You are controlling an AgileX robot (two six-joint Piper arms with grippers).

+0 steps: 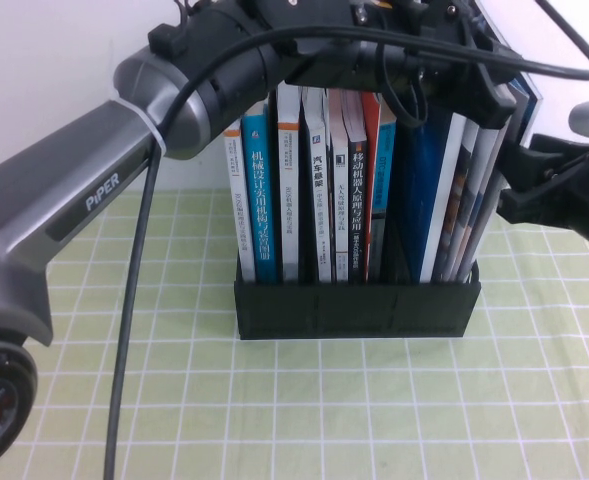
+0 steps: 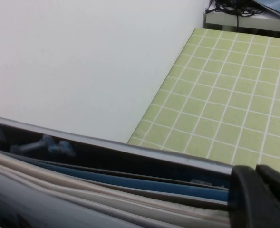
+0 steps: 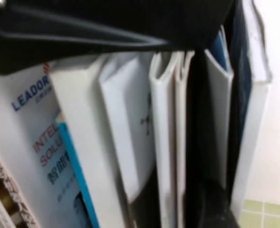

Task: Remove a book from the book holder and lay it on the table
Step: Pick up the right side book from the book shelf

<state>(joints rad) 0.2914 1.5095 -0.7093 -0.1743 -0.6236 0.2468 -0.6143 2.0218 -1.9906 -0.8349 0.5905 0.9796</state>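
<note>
So the book (image 1: 461,200) you're after is still standing in the book holder (image 1: 357,308), packed in with the other thin glossy ones at the holder's right end, leaning a bit toward the right. They lean because they're floppy and there's slack in that last slot, while the paperbacks (image 1: 304,190) to the left are wedged upright spine-out. I honestly can't pick out which of those thin covers is the exact one, they're edge-on from the high view.

Your left gripper (image 1: 429,40) is up over the top of that right-hand bunch, arm reaching across from the left. In the left wrist view one black finger (image 2: 261,197) sits right against the top edges of the stacked covers, but I can't tell if the jaws are wide or closed on anything.

Your right gripper (image 1: 534,175) is just beside the holder's right end, close to the leaning covers, with its jaws about half open and nothing between them. My guess is it's there to steady or catch. The green gridded bench (image 1: 324,400) in front is where the book should end up.
</note>
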